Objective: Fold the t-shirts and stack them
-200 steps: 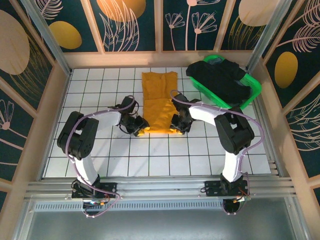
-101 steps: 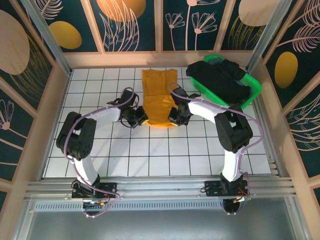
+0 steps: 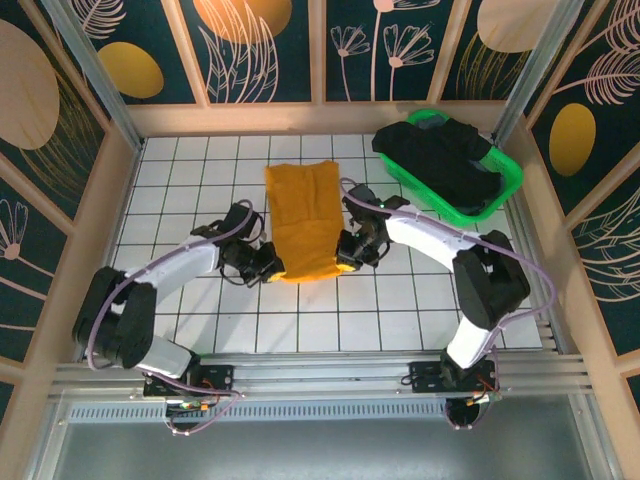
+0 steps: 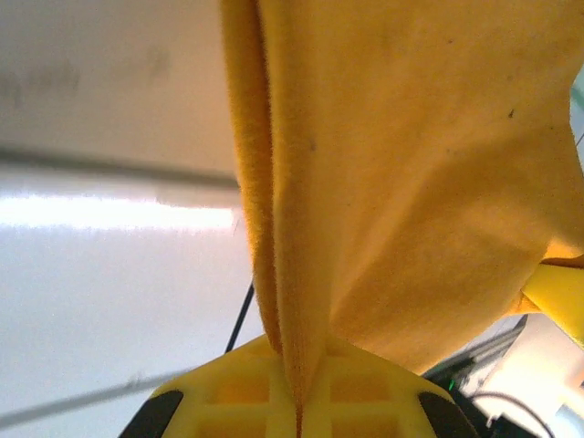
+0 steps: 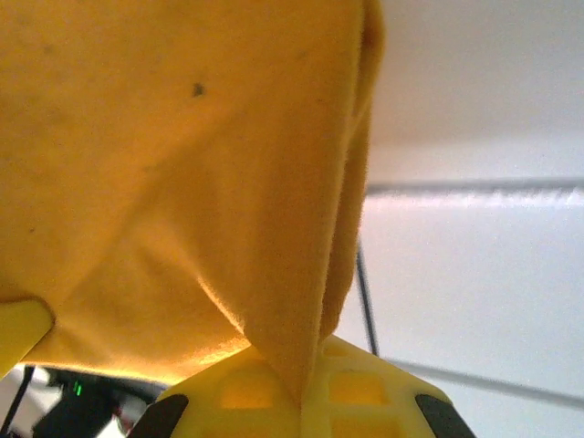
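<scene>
On the white tiled table [image 3: 400,310], the mustard t-shirt [image 3: 305,215] is lying as a long folded strip. The black t-shirt [image 3: 440,160] is sitting heaped in the green basket [image 3: 500,190]. The left gripper [image 3: 271,268] and right gripper [image 3: 346,257] are each clamping a near corner of the mustard t-shirt.
</scene>
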